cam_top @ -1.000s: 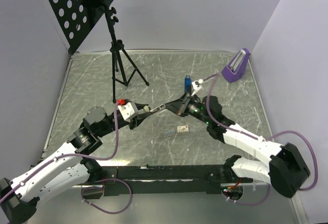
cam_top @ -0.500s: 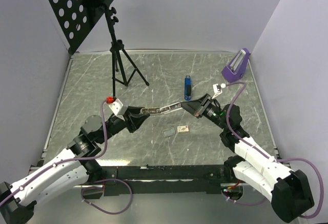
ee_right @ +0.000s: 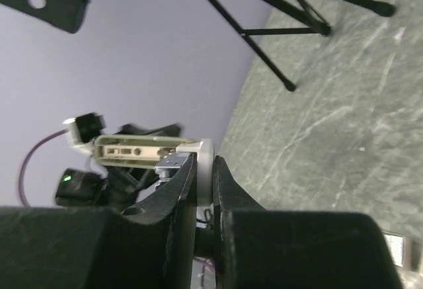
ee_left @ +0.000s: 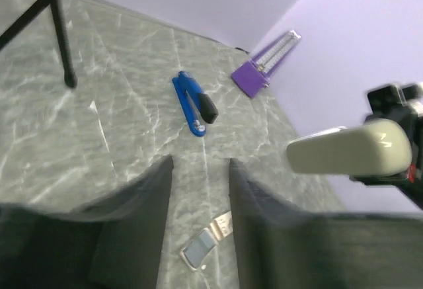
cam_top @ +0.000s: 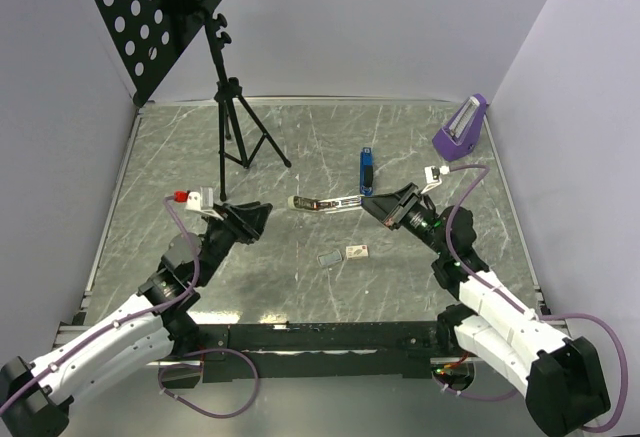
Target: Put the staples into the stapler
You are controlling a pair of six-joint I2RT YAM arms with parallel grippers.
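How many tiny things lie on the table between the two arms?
2: a pale box and a grey tray close beside it, to its left in the top view. None seems hidden.

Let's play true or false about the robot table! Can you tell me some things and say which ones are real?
1. The right gripper holds the pale stapler. True.
2. The left gripper grips the staple box. False: it is open and empty, and the box lies on the table.
3. The purple metronome stands near the far right corner. True.
4. The music stand has tipped over. False: it stands upright on its tripod.
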